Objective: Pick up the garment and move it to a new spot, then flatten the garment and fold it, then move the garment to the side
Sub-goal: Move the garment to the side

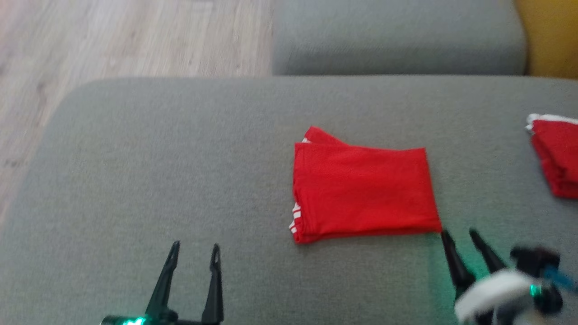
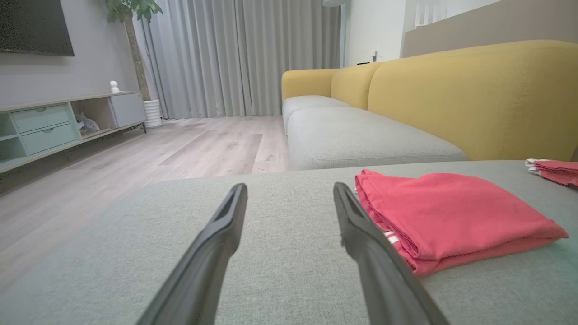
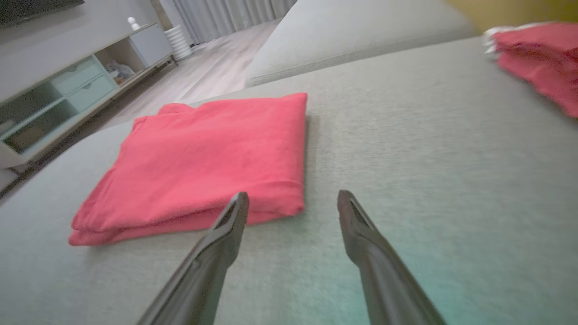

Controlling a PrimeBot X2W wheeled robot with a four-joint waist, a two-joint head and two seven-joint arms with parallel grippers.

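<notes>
A red garment [image 1: 363, 192] with white stripes at one edge lies folded into a flat rectangle on the grey cushion [image 1: 180, 158]. The same garment [image 2: 447, 216] shows to the right of my left fingers, and the garment [image 3: 207, 158] lies ahead and left of my right fingers. My left gripper [image 1: 195, 249] stands open over bare cushion, well left of the garment. Just off the garment's near right corner, my right gripper [image 1: 460, 234] is open and holds nothing.
A second folded red garment [image 1: 557, 153] lies at the cushion's right edge. Behind are another grey seat [image 1: 397, 36] and a yellow sofa back [image 2: 474, 95]. Wooden floor [image 1: 113, 40] lies to the left, with a TV cabinet [image 2: 49, 126] beyond.
</notes>
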